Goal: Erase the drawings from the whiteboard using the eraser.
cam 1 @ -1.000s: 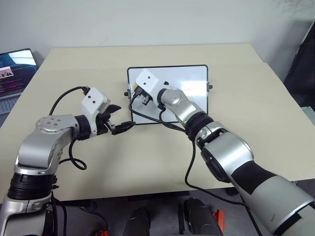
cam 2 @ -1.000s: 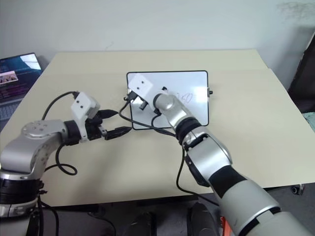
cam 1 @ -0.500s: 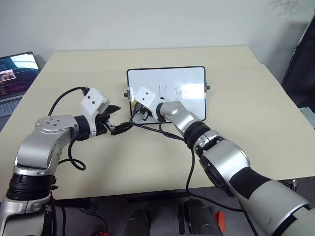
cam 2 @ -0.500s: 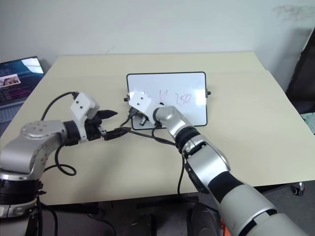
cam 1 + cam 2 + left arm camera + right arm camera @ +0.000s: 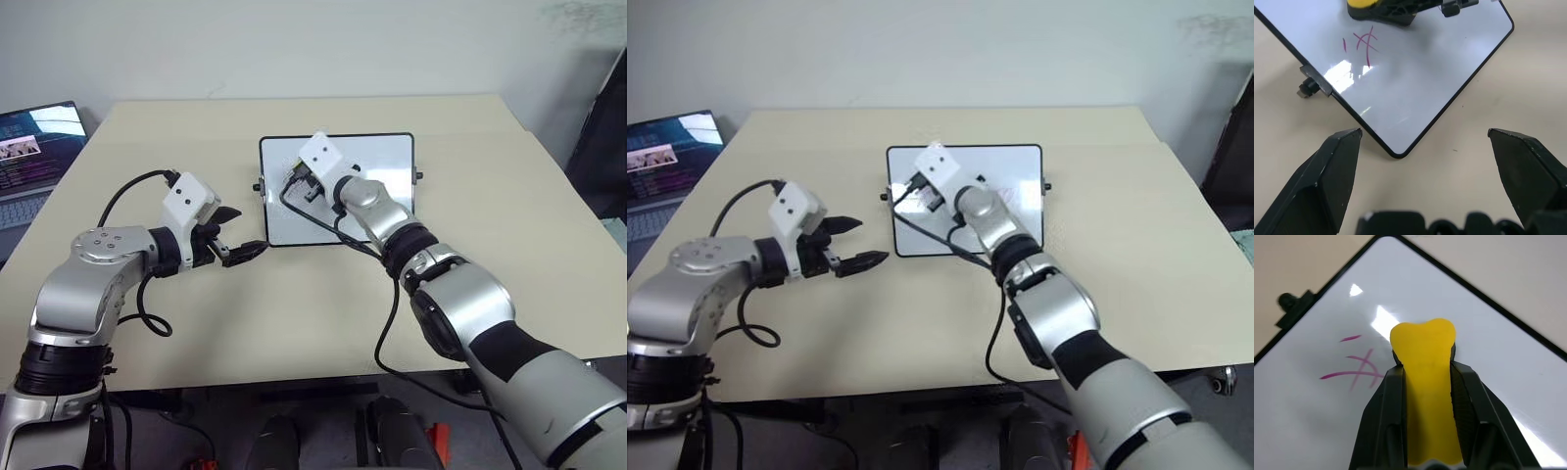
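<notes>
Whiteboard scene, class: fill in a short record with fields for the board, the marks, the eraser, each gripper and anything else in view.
board: whiteboard flat on the table
marks: reddish drawings remain near one side knob
eraser: yellow eraser over the board, beside the reddish marks
right gripper: right gripper shut on the eraser
left gripper: left gripper open, holds nothing, over the table before a board corner
other: laptop at the table's left side, screen lit
</notes>
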Action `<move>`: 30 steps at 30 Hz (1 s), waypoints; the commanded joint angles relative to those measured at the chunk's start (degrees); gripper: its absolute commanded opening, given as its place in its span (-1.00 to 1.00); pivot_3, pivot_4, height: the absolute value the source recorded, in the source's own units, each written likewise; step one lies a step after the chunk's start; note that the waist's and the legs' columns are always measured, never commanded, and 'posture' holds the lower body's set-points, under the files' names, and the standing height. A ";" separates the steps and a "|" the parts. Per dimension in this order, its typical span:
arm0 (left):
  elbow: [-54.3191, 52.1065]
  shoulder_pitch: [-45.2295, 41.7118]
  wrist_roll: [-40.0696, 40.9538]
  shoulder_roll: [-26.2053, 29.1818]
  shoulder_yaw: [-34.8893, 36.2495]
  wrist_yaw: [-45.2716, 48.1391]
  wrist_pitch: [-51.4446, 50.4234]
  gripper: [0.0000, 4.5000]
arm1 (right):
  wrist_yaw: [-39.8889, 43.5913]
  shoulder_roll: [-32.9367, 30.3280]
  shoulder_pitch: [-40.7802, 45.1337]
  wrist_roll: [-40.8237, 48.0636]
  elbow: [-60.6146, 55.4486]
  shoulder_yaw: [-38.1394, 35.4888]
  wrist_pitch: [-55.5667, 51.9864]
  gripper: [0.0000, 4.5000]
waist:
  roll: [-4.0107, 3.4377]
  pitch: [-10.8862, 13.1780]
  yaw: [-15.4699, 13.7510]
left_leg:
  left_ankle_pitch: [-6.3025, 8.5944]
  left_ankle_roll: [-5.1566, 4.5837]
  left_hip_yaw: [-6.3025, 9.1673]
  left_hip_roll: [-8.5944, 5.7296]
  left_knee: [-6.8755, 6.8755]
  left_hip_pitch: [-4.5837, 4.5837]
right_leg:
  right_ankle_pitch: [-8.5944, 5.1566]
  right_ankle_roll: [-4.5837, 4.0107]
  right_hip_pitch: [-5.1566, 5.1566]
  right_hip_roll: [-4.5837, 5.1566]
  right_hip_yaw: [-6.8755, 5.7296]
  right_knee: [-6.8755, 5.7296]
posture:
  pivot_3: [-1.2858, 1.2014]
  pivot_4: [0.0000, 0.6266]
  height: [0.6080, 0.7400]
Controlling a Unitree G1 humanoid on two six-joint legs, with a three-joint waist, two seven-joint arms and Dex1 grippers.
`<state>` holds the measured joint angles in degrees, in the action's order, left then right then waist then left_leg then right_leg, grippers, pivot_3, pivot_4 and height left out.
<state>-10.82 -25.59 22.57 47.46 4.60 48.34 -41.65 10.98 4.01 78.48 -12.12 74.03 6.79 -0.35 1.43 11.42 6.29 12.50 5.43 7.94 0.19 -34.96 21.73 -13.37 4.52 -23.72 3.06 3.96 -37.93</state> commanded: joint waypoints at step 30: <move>0.10 -2.36 -0.57 0.65 -0.13 0.38 1.66 1.00 | 4.32 -0.66 0.28 -0.29 -0.37 0.69 -6.58 -0.61 | 0.03 -0.01 -0.71 | -0.01 -0.01 -0.01 0.05 0.01 -0.57 | -0.17 0.01 0.52 -0.05 0.01 0.01 | 0.03 -0.52 1.00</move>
<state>-10.37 -26.80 22.36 47.47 4.23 48.39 -40.96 17.34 5.07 77.75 -13.19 72.86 8.97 -5.63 1.46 11.40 5.59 12.50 5.42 7.92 0.24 -34.94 21.16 -13.54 4.54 -23.20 3.00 3.97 -37.90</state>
